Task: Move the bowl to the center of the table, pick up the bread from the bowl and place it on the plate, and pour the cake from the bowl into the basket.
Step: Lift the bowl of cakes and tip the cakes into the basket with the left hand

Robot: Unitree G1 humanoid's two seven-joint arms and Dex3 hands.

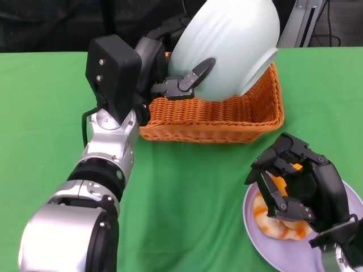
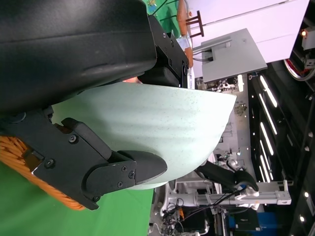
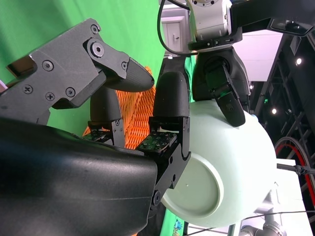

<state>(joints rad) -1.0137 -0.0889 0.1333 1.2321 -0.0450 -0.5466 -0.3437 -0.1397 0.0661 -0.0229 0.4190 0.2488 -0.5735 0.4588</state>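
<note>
Green cloth table (image 1: 51,113); ribbed pale bowl (image 1: 232,45) tipped over woven orange basket (image 1: 227,116).

Green cloth-covered table (image 1: 187,187), black backdrop (image 1: 51,25) behind it, grey metal stand (image 1: 303,20) at far right, white door (image 3: 173,34), ceiling strip lights (image 2: 268,135)

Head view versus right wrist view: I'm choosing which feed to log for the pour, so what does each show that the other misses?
Only the head view shows the round lavender plate with the orange-and-white bread on it, under the right robot hand, and the whole woven orange basket. Only the right wrist view shows the flat circular base of the pale green ribbed bowl. Both show the bowl tipped over the basket, gripped by the left robot hand; neither shows the cake.
</note>
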